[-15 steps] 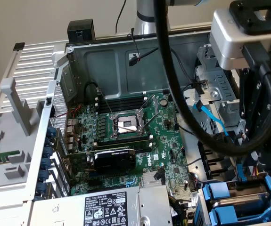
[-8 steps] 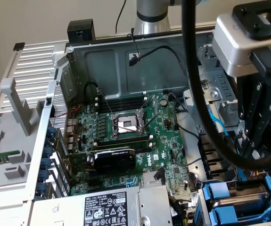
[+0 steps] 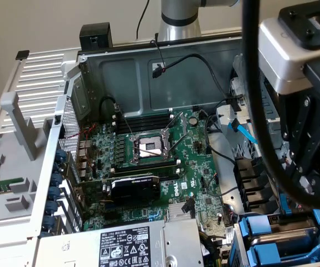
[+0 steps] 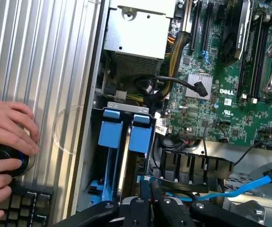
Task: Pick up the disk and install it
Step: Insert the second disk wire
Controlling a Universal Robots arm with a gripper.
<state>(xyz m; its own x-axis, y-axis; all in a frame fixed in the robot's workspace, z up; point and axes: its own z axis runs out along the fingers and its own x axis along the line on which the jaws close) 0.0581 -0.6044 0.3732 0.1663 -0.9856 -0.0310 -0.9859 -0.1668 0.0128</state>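
Two blue-carrier drives stand on edge side by side in the drive bay at the corner of the open computer case. The disk (image 4: 140, 138) is the one nearer the motherboard, in line with my fingers; its twin (image 4: 111, 133) sits beside it. In the exterior view their blue carriers (image 3: 262, 229) show at the lower right, under my gripper (image 3: 314, 192). My gripper (image 4: 150, 191) hovers just over the bay's near end with its black fingers shut together. I cannot tell whether they touch the disk's carrier.
The grey power-supply box (image 3: 127, 245) (image 4: 136, 33) sits next to the bay. The green motherboard (image 3: 148, 150) fills the case floor. A loose blue cable (image 4: 249, 187) runs close to my fingers. A person's hand (image 4: 5, 132) rests on a black knob by a keyboard (image 4: 17, 204) outside the case.
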